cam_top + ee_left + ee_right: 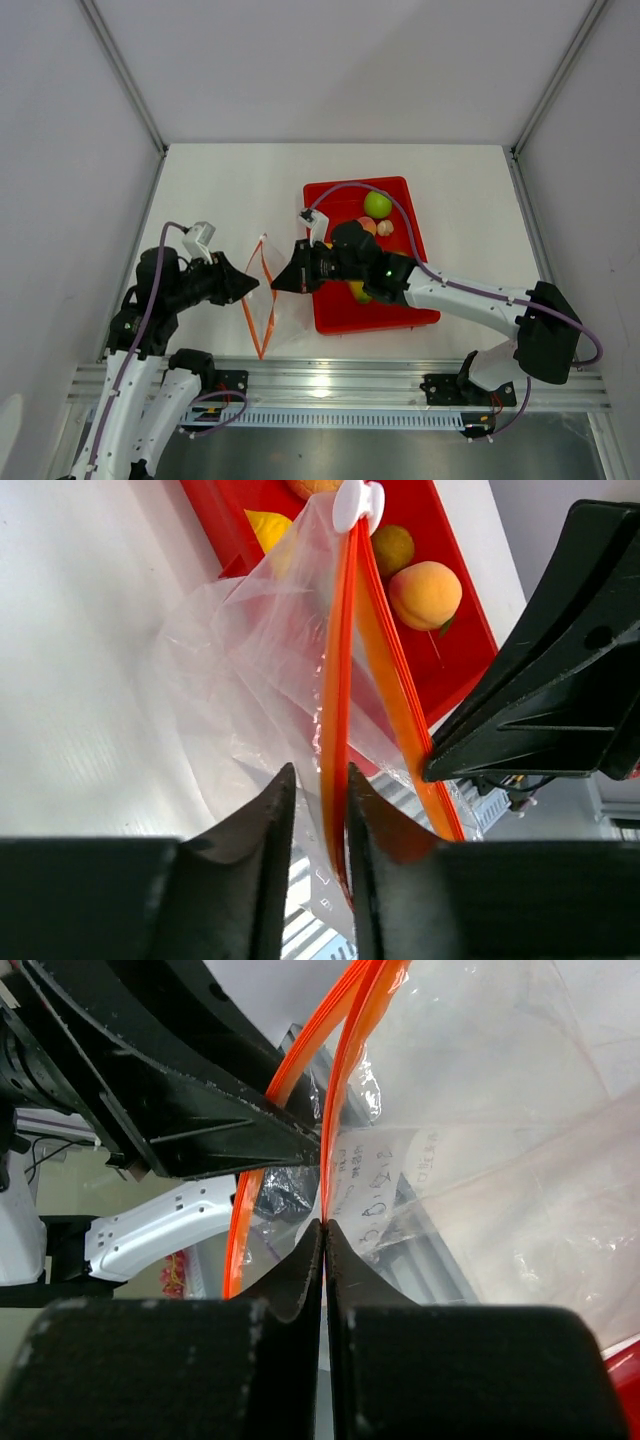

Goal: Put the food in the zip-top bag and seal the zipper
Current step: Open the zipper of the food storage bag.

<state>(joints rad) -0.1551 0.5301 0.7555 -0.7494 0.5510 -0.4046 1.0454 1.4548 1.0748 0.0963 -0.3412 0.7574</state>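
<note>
We've got right gripper (pixel 324 1230) clenched on one zipper (pixel 336 1110) lip. The left gripper (pixel 320 776) straddles the other at bottom centre, and we can't tell if it's pinching. Seat it squarely, then spread the bag (pixel 250 660) mouth.

Clear crinkly plastic bag (pixel 250 660), glossy red plastic tray (pixel 328 200), matt white table (pixel 220 190)

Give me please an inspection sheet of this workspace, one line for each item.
surface: white table carrying red tray and zip-top bag.
job's things: bag clear, mouth parted, no food seen inside; green apple, peach, yellow piece lie in tray.
clutter: nothing seen.
hands: right hand shut on one zipper strip; left hand astride the other strip, not fully closed.
cables: purple cables along both arms, one arching above tray.
surroundings: white walls; metal rail at near edge.
</note>
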